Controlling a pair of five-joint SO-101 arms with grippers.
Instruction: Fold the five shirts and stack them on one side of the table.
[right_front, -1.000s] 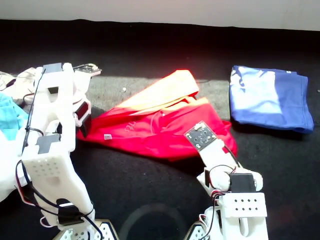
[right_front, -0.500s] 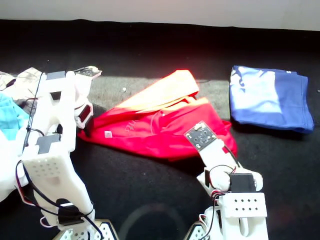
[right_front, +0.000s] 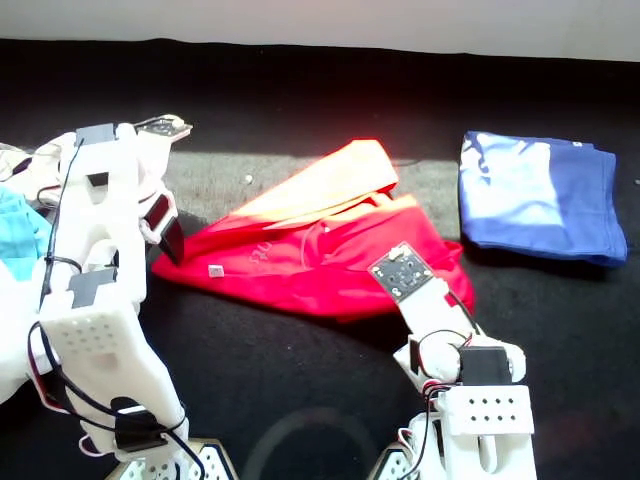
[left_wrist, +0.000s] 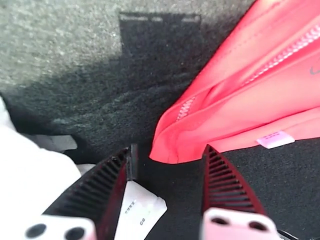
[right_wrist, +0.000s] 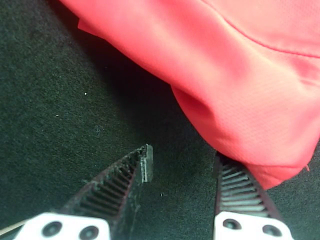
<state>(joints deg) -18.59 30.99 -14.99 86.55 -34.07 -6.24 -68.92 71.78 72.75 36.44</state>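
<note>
My right gripper (right_wrist: 183, 156) hangs low over the black table (right_wrist: 55, 85), jaws apart, with one finger right at the near edge of the red shirt (right_wrist: 240, 70). My left gripper (left_wrist: 169, 154) is spread open too, straddling that shirt's left corner; whether it touches the cloth I cannot tell. The shirt lies rumpled mid-table. Farther right, well apart, sits a folded blue shirt (right_front: 540, 195). A pale and teal heap (right_front: 22, 225) lies beside my left arm.

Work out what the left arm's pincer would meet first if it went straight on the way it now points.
Most likely the folded corner of the crumpled red fabric shirt, which lies just ahead of the open left pincer; depth is hard to judge.
</note>
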